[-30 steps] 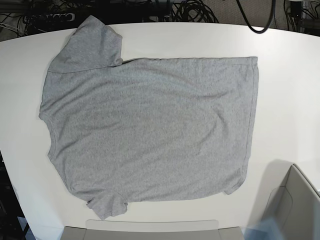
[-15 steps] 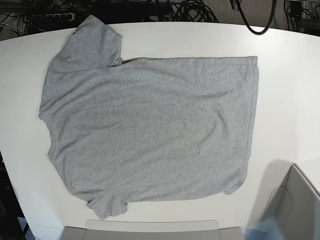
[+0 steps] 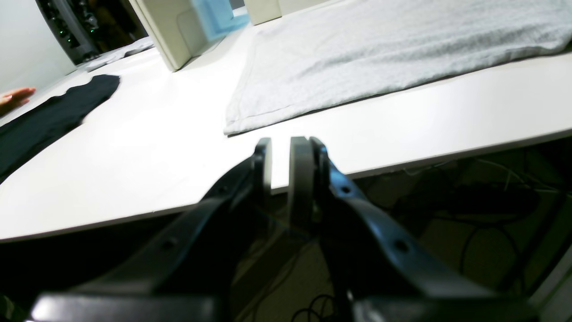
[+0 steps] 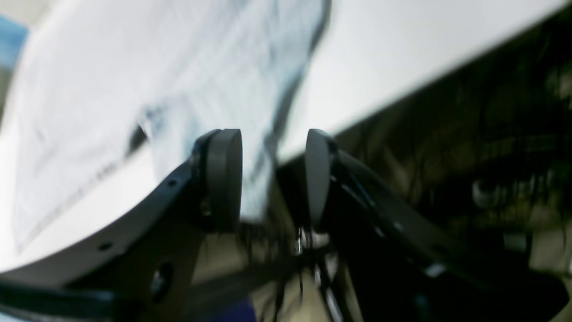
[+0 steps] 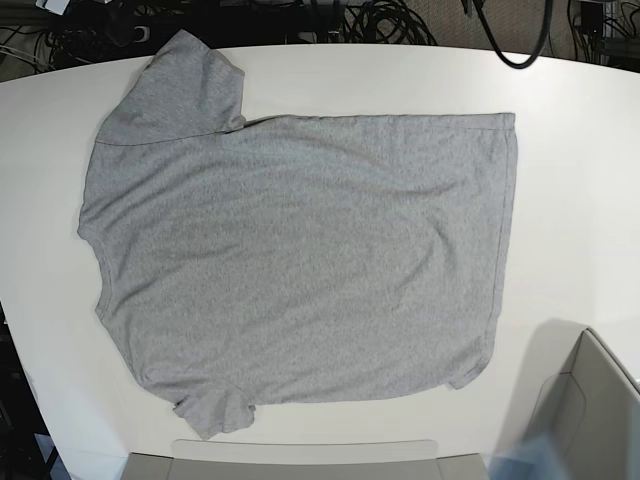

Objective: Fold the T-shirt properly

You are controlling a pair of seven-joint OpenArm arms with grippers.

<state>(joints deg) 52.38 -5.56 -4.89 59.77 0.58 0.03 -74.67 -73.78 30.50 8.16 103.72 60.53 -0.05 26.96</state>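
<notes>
in the base view i see the shirt (image 5: 300, 260) spread flat, plain side up, filling the middle of the white table (image 5: 590, 180); sleeves at the upper left and lower left, hem along the right. neither arm shows there. in the left wrist view my left gripper (image 3: 280, 163) is held well above the table, jaws a narrow slit apart, grasping nothing. in the blurred right wrist view my right gripper (image 4: 273, 179) stands parted and empty. a black cloth (image 3: 49, 118) lies at the left.
</notes>
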